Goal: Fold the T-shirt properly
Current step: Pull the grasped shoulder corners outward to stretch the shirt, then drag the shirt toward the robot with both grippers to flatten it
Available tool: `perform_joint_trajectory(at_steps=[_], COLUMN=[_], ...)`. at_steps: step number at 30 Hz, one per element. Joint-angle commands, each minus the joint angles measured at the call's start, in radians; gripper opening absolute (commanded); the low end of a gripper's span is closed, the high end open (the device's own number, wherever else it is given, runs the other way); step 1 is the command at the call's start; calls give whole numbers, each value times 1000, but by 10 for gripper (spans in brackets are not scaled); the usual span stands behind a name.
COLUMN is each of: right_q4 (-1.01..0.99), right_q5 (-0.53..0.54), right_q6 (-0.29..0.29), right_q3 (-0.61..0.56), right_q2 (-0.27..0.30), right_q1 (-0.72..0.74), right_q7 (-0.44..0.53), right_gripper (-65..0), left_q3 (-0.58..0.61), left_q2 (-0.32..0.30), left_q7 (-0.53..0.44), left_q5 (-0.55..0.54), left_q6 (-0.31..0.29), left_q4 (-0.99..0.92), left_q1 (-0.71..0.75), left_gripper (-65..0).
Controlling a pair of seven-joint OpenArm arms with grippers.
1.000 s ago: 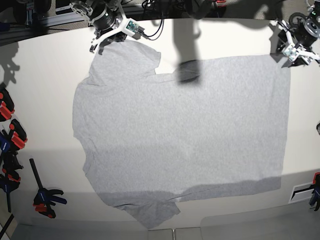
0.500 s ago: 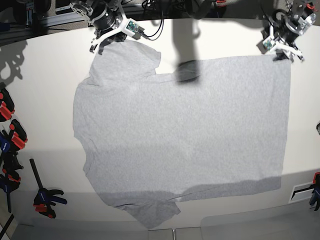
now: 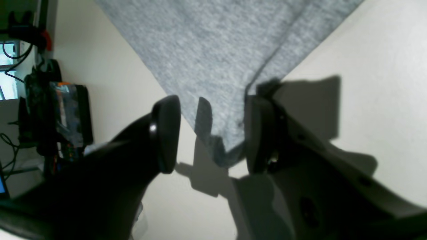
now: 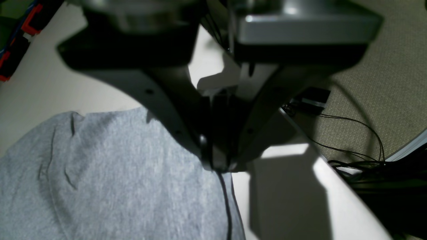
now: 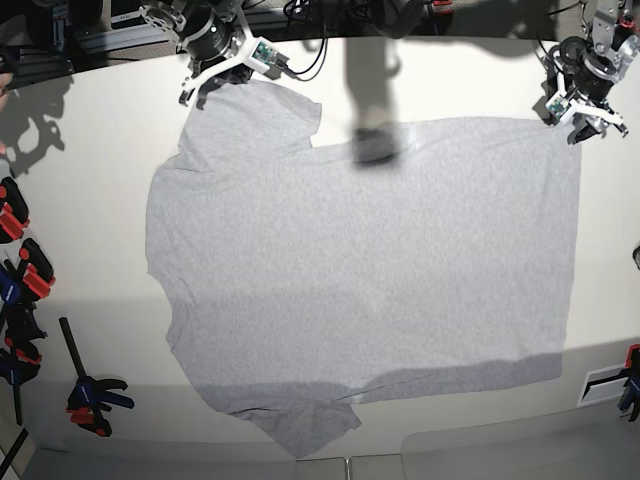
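The light grey T-shirt (image 5: 370, 270) lies spread flat on the table (image 5: 90, 180), plain side up, sleeves toward the left of the base view. My right gripper (image 5: 195, 92) is at the far sleeve's outer corner. In its wrist view it (image 4: 217, 161) is shut, pinching the sleeve's edge (image 4: 133, 166), and a crease runs from the tips. My left gripper (image 5: 577, 122) hovers at the far right hem corner. It (image 3: 213, 140) is open, and the T-shirt's corner (image 3: 227, 146) lies between its two dark fingers (image 3: 165, 133).
Several red, black and blue clamps (image 5: 20, 260) lie along the table's left edge, with one more (image 5: 90, 395) near the front left. A dark shadow (image 5: 375, 140) falls on the shirt's far edge. A white label (image 5: 605, 385) sits at the front right. Cables run behind the table.
My left gripper has swung about at the far right corner and now straddles the shirt's hem corner, its jaws slightly narrower. The right gripper has not moved, but the shirt's far edge near that corner has shifted slightly toward the front.
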Motion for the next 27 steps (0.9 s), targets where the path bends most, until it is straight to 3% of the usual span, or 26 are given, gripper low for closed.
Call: perform_joint_trajectory(at_steps=[1, 5, 7, 14, 19, 24, 27], right_q4=[-3, -3, -3, -3, 0, 32, 70], right_q5=[0, 0, 0, 1, 27, 18, -9], right_q6=[16, 17, 16, 0, -176, -218, -253], right_q3=[2, 2, 2, 2, 2, 2, 2], right_q2=[11, 11, 11, 11, 25, 47, 59], right_q1=[-10, -10, -10, -13, -13, -42, -91], right_q7=[-47, -47, -46, -30, -111, -146, -148], right_gripper=[-650, -650, -650, -650, -650, -650, -650], left_q3=[-3, -3, -3, -3, -3, -3, -3], left_q2=[-14, -14, -13, -14, -14, -14, -14], left_q7=[8, -110, -146, -167, -167, -156, -80], left_q5=[12, 8, 8, -6, -56, -74, -134], left_q6=[-21, -21, -21, -18, -18, -18, -18], left_q4=[-12, -33, -42, -43, -40, -24, 37], left_q1=[6, 5, -7, -24, -21, -14, 18], left_gripper=[-389, -572, -618, -631, -650, -650, -650])
